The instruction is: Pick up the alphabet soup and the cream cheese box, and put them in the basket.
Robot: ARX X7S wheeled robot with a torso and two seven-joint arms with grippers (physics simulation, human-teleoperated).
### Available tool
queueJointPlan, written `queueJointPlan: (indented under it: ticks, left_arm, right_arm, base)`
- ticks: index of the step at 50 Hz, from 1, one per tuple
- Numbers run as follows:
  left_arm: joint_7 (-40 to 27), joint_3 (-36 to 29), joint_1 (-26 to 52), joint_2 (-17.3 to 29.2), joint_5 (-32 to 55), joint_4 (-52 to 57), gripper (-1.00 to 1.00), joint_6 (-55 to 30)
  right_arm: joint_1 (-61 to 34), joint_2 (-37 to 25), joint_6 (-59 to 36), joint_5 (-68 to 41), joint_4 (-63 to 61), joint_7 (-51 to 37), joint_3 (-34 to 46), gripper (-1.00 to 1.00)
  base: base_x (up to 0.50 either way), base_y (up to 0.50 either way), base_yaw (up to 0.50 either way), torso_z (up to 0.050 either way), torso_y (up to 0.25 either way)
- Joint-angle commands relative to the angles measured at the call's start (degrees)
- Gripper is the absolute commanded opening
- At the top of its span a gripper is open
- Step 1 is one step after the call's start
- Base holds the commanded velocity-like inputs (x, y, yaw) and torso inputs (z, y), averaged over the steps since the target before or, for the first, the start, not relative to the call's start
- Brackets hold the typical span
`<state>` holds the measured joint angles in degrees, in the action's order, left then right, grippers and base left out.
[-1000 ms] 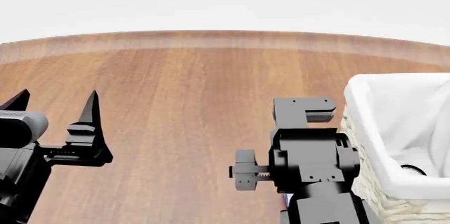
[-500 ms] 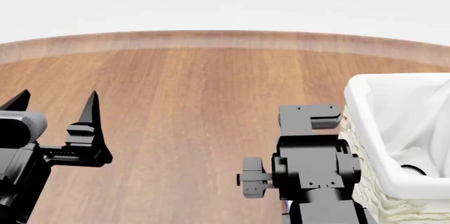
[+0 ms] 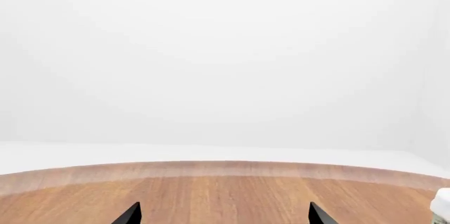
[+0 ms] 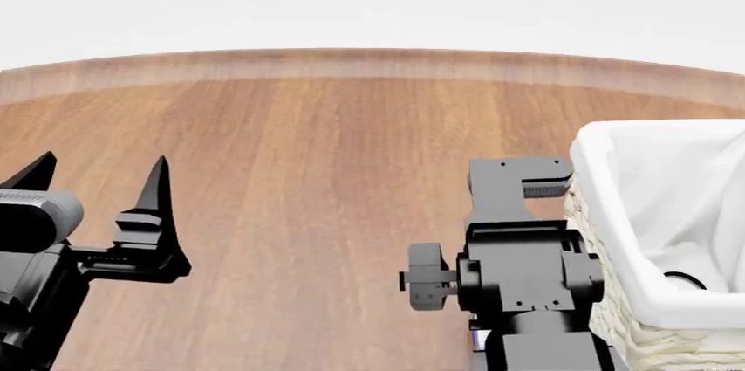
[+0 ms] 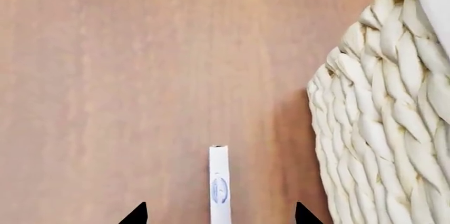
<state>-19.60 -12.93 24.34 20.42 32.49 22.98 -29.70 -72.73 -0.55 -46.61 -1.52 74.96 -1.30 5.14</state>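
Observation:
The cream cheese box (image 5: 219,184) shows edge-on in the right wrist view as a thin white strip with blue print, on the wooden table. It lies midway between the wide-apart jaws of my right gripper (image 5: 219,214), and neither fingertip touches it. A sliver of it shows under my right arm in the head view (image 4: 475,341). The basket (image 4: 605,214) stands just right of that arm, and its woven wall (image 5: 380,129) is close beside the box. My left gripper (image 4: 99,170) is open and empty, hovering at the left. The alphabet soup is already in the basket.
The round wooden table (image 4: 326,170) stretches ahead to its far curved edge (image 4: 372,61). The basket's white liner (image 4: 686,205) shows the dark curved rim of the alphabet soup low inside. The basket's corner (image 3: 443,205) shows at the edge of the left wrist view.
My right arm has shifted a little to the right, toward the basket. The left gripper has dipped slightly. Both grippers stay open.

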Motion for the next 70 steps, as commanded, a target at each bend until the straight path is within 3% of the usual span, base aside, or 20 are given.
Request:
queueJointPlan:
  ticks: [1,39,40,59,70]
  left_arm:
    - [0.76,-0.75,-0.80,0.51,-0.97,0.44,1.00,1.79]
    - [1.54,-1.35,-1.40,1.37,0.40,0.87,1.00,2.05]
    - [1.64,-1.21,-1.35,1.33,0.47,0.70,1.00,2.29]
    - [1.49,-0.24,-0.56,1.47,3.15,0.34,1.00,0.85]
    - [1.06,-0.45,-0.60,1.74,2.90,0.68,1.00,0.86]
  right_arm:
    - [0.21,0.01,0.73,0.75,0.02,0.57,-0.37,1.00]
    - [0.57,-0.57,1.91,1.04,0.02,-0.76,-1.59,1.00]
    - [0.58,-0.57,2.06,1.02,0.02,-0.82,-1.67,-1.00]
    - [-1.58,0.08,4.78,1.07,0.02,-2.93,0.22,-1.00]
    - [-1.73,0.05,5.34,0.76,0.02,-3.31,0.92,-1.00]
  base:
    - [0.00,0.00,0.00,0.000,-0.244]
    - [0.00,0.00,0.00,0.000,-0.224]
    - [0.00,0.00,0.00,0.000,0.000]
    - [0.01,0.00,0.00,-0.004,-0.008]
    - [0.00,0.00,0.00,0.000,0.250]
